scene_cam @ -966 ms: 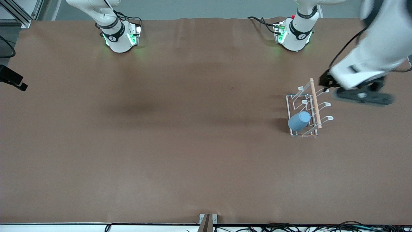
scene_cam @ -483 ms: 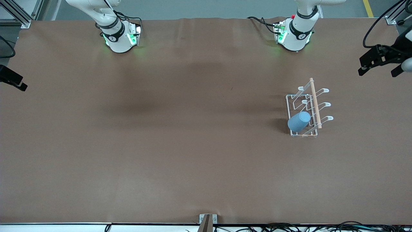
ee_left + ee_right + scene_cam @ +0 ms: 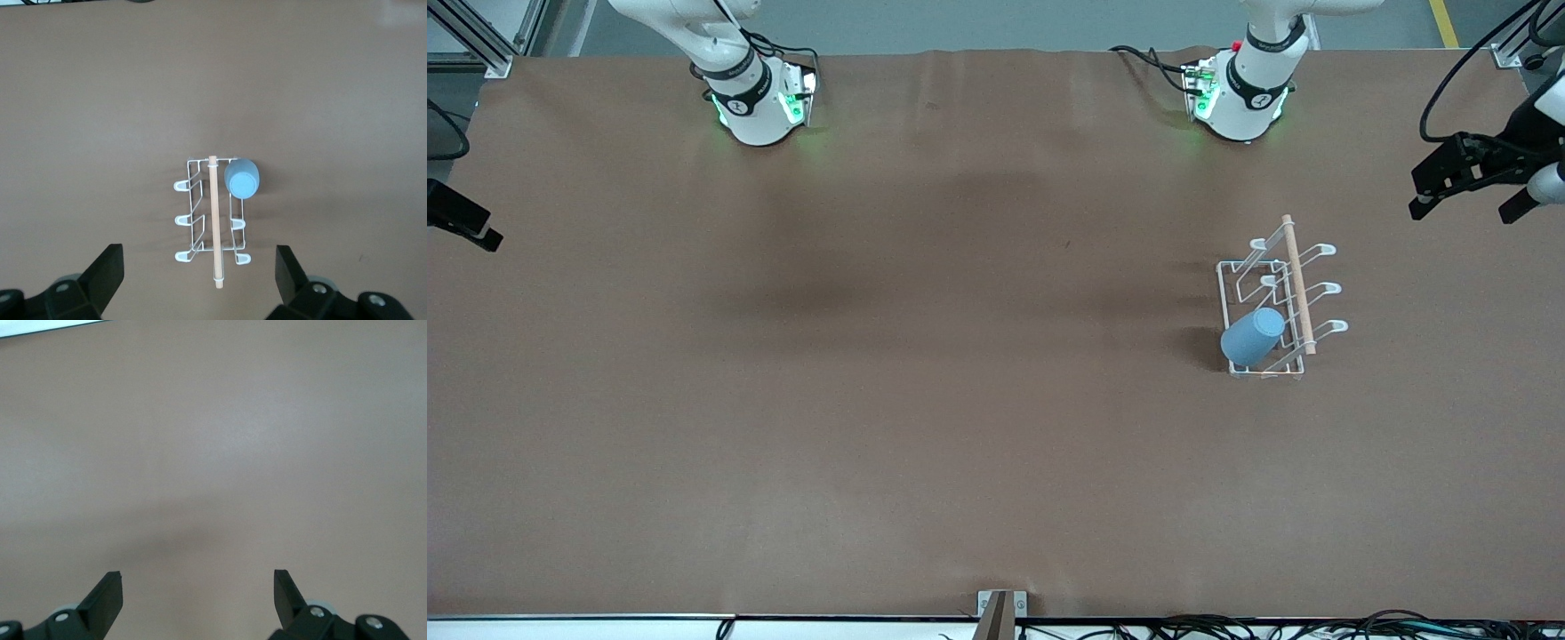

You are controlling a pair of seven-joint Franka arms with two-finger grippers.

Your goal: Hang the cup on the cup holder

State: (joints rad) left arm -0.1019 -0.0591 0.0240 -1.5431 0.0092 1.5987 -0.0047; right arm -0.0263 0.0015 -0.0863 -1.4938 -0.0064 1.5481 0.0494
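One cup (image 3: 1253, 335) hung mouth-down on a prong of the cup holder (image 3: 1279, 298) at its end nearest the front camera, left gripper (image 3: 197, 280) high above the rack, jaws wide apart and empty, right gripper (image 3: 197, 597) likewise spread, holding nothing, over bare table (image 3: 871, 400).

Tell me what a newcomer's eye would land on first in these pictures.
The blue-grey cup stands out, hung mouth-down on a prong at the end of the white cup holder nearer the front camera, toward the left arm's end of the table. The left gripper hangs open, high above that table end. The right gripper waits open over bare tabletop.
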